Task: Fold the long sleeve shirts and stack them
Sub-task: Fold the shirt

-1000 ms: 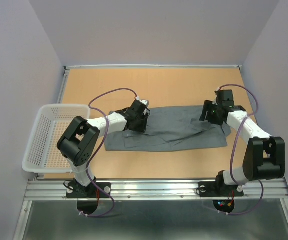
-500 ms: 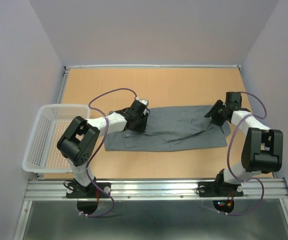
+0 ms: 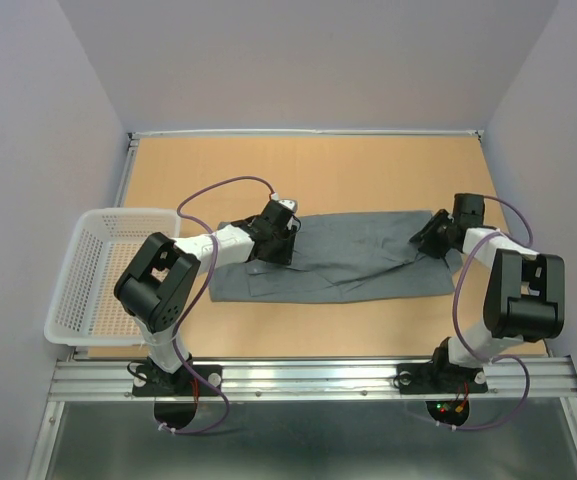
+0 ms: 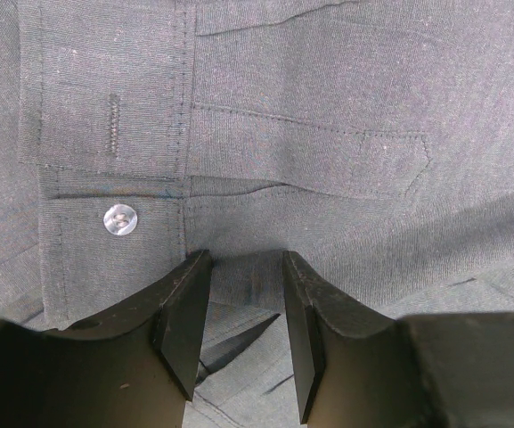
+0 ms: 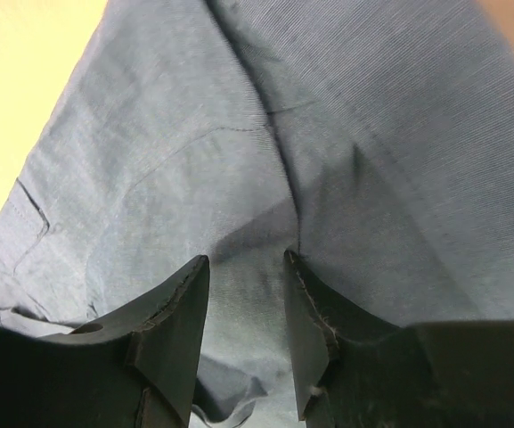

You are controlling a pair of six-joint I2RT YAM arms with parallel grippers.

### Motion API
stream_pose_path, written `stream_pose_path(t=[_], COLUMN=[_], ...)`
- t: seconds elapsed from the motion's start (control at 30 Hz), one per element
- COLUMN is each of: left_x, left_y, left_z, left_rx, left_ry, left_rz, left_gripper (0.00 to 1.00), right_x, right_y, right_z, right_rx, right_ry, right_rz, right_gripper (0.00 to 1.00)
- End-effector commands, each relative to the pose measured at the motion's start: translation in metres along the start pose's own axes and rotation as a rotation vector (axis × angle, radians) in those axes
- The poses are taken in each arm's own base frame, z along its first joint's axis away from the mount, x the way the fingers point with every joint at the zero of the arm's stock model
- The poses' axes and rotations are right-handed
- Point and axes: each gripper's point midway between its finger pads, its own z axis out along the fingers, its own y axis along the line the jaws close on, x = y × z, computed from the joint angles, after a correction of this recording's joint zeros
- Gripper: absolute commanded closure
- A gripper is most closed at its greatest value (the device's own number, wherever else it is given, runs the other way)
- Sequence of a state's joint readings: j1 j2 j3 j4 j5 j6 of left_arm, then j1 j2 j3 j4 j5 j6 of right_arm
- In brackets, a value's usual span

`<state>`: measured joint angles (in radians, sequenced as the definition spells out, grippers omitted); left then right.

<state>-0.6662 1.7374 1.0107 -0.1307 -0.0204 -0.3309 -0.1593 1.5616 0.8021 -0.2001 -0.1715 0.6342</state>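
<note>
One grey shirt (image 3: 338, 262) lies flat across the middle of the table (image 3: 318, 170), folded into a long band that runs from left to right. The left gripper (image 3: 273, 240) sits on the band's left end, near its upper edge. In the left wrist view its two black fingers (image 4: 183, 321) are held part open over the cloth, just right of a pale button (image 4: 119, 217) and below a stitched buttonhole (image 4: 114, 122). The right gripper (image 3: 433, 238) is down on the band's right end. In the right wrist view its fingers (image 5: 172, 330) stand on either side of a ridge of cloth; I cannot tell whether they are squeezing it. A white basket (image 3: 98, 225) stands at the left edge of the table, apart from the shirt.
</note>
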Motion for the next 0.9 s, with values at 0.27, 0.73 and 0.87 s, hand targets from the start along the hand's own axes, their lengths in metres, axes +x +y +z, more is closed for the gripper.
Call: stream_pose_path(t=[0.27,0.73,0.87], left_x=[0.014,0.009,0.011], left_y=[0.017,0.013,0.015], left_z=[0.001,0.0,0.002], left_rx=[-0.077,-0.065,-0.074], left_ry=[0.064,0.053,0.052], left_rz=[0.004,-0.009,-0.019], left_gripper=[0.5,0.47,0.45], right_x=[-0.035,0.105,0.129], right_y=[0.024,0.166,0.137], right_z=[-0.047,-0.085,-0.055], right_rx=[-0.107,-0.595,-0.539], right_ry=[-0.117,0.127,0.182], right_rz=[-0.139,-0.201,-0.148], right_gripper=[0.53,0.39,0.39])
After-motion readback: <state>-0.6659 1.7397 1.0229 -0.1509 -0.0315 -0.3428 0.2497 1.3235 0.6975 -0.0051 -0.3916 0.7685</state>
